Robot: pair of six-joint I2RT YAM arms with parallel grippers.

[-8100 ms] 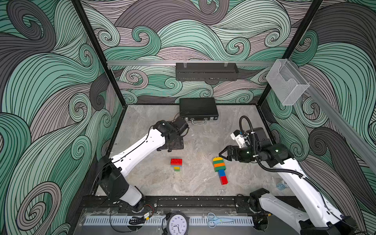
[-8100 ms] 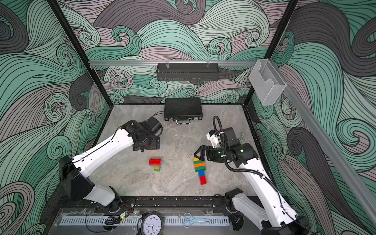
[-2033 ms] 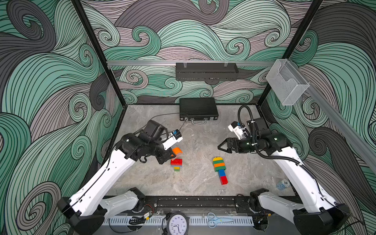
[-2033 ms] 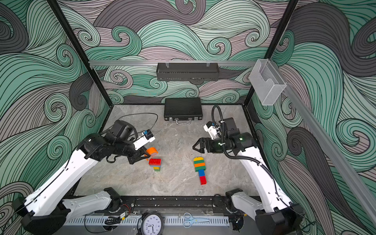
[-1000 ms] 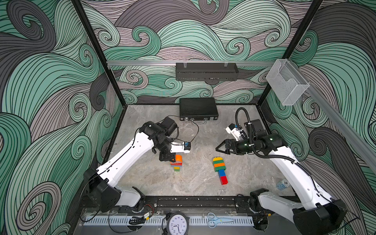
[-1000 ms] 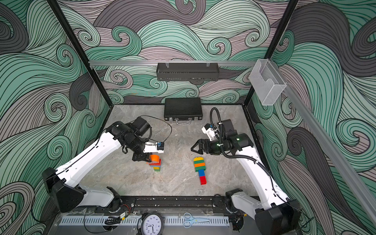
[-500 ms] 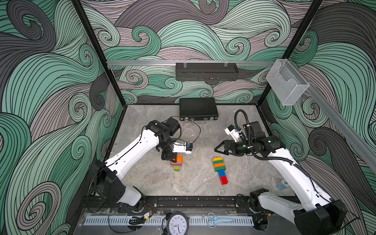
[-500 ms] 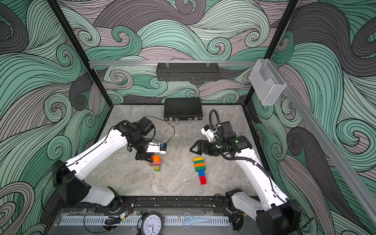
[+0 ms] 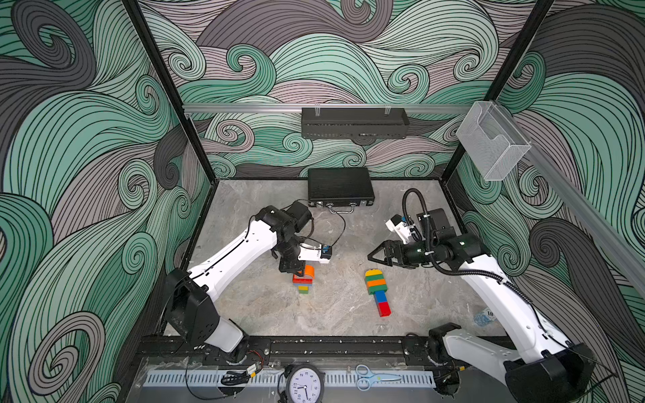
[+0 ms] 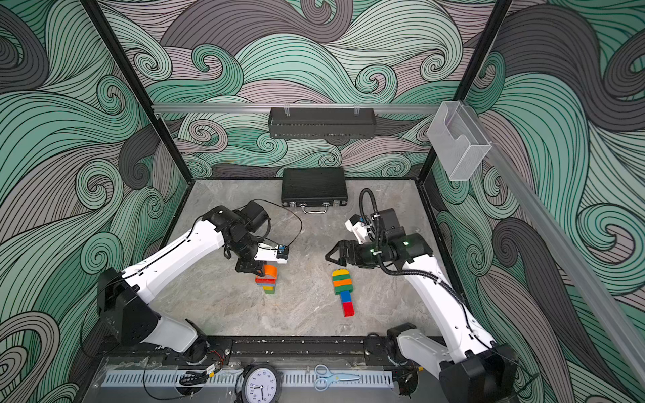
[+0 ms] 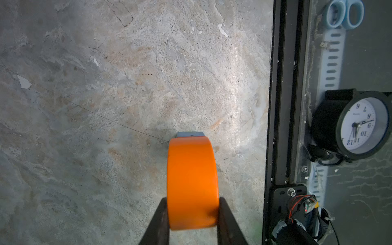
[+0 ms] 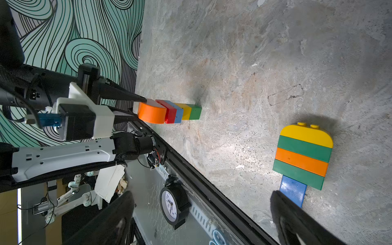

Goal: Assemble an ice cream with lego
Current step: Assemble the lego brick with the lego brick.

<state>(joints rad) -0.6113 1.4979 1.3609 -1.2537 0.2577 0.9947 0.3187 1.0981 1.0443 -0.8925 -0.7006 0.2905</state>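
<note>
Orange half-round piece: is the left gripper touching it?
Touching. The left wrist view shows the left gripper clamping the orange half-round piece from both sides.

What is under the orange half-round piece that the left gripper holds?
Under the orange half-round piece, going down: red brick, blue brick, yellow brick, green brick. The red studs are covered.

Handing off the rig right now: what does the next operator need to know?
Left gripper: shut on the orange half-round piece, held on top of the upright stack (red, blue, yellow, green).
Right gripper: open, empty, hovering near the flat-lying ice cream.
Done: that ice cream looks complete.
Left: I cannot tell whether the orange piece is seated; press, then release.
</note>
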